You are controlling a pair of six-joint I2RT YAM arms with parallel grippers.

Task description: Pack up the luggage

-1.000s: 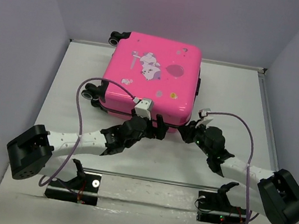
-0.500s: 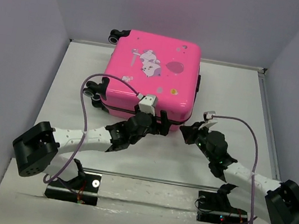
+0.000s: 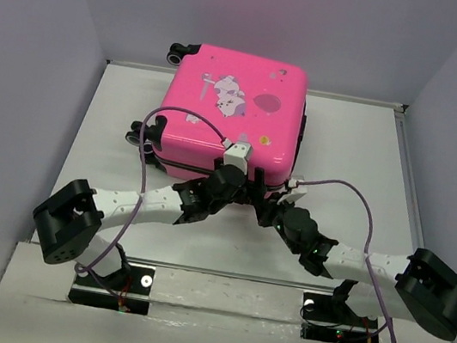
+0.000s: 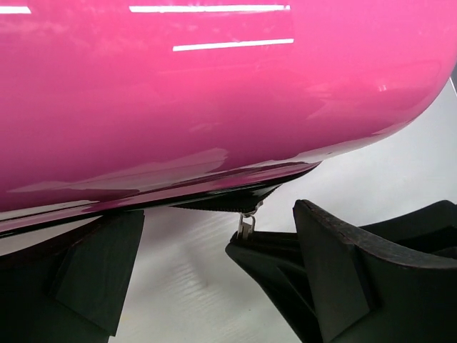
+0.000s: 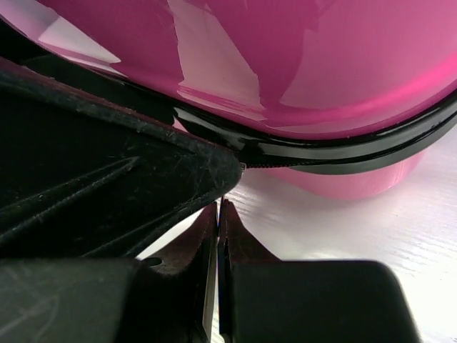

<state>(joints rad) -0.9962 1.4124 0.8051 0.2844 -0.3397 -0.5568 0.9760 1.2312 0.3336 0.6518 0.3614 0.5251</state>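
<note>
Left claw (image 4: 218, 218) stands apart, its fingers straddling the near seam of the luggage (image 3: 234, 111), at the case's 6 o'clock edge, where the zipper pull (image 4: 245, 226) hangs. In the last second this arm has pushed forward and the right arm has swung in from 4 o'clock. The right claw (image 5: 218, 207) has its fingers together just under that seam; I can't tell whether it pinches the pull. The luggage lies flat, lid down, at 12 o'clock on the desk (image 3: 345, 147), so I judge we're at the zipping. No writing is readable, only a cartoon print (image 3: 230, 95).
</note>
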